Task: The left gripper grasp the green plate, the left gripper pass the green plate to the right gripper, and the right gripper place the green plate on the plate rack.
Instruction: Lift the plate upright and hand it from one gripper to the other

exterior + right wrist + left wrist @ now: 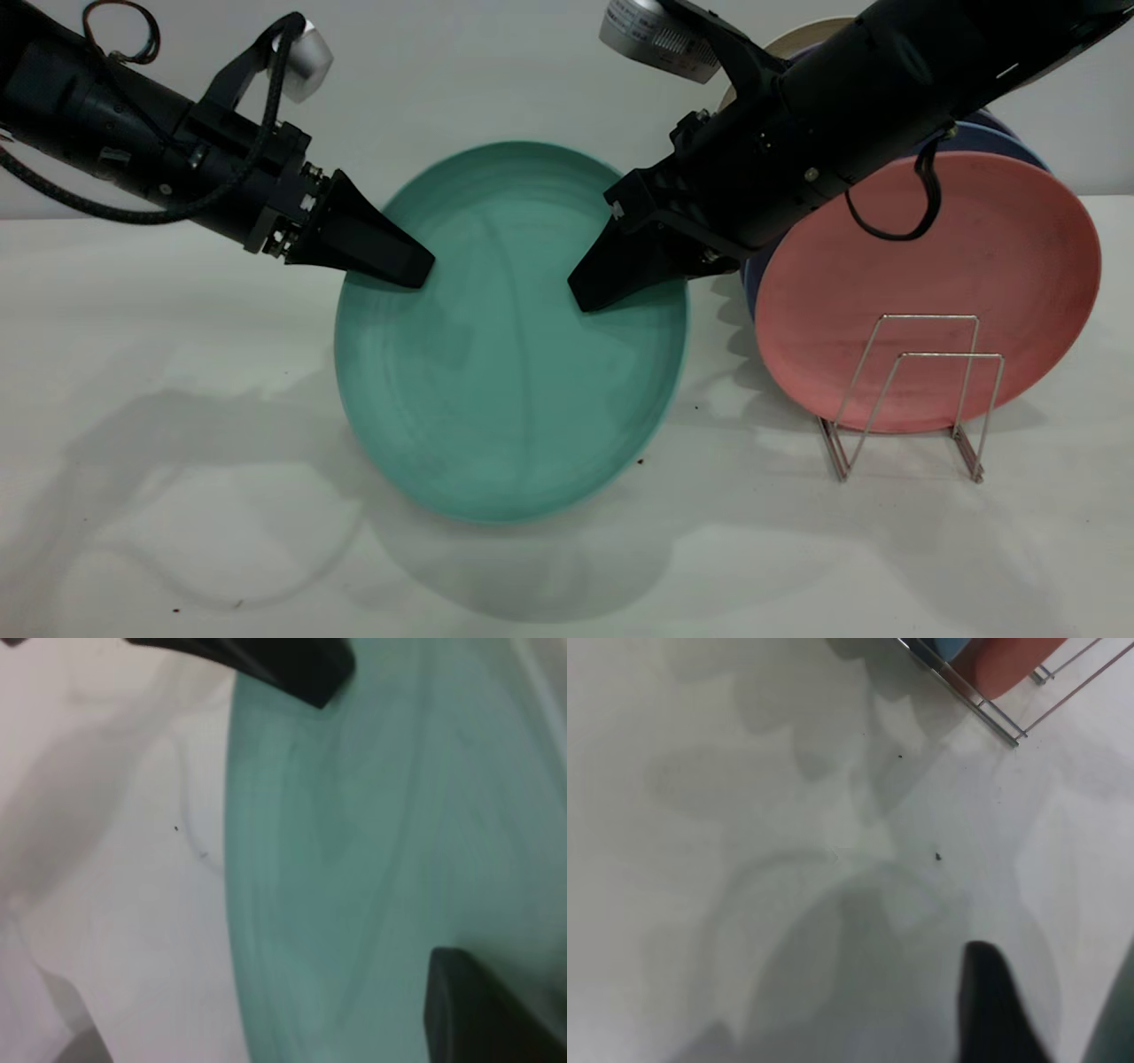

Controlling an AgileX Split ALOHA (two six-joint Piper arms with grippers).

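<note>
Exterior view first: the plate rack (912,399) stands on the table (133,372) at my right side. A pink plate (974,257) leans upright in it, with a blue plate (997,137) behind it and a beige one (802,37) further back. The two front wire loops hold nothing. The green plate (509,354) is tilted up between my two arms, its face toward the camera. I cannot tell if its low edge touches the table. My left gripper (403,261) comes down from the upper left and is open at the plate's left rim. My right gripper (592,288) comes down from the upper right, with its tip over the plate's upper right part. From here I cannot tell whether its fingers already pinch the plate.

Left wrist view: one dark finger (997,1014) is over the table, and a sliver of green plate (1118,1028) shows beside it. The rack's base (983,704) with the pink plate (1005,665) is far off.

Right wrist view: my own finger (487,1010) lies against the green plate's face (381,859). The left gripper (292,665) sits on the rim across the plate.
</note>
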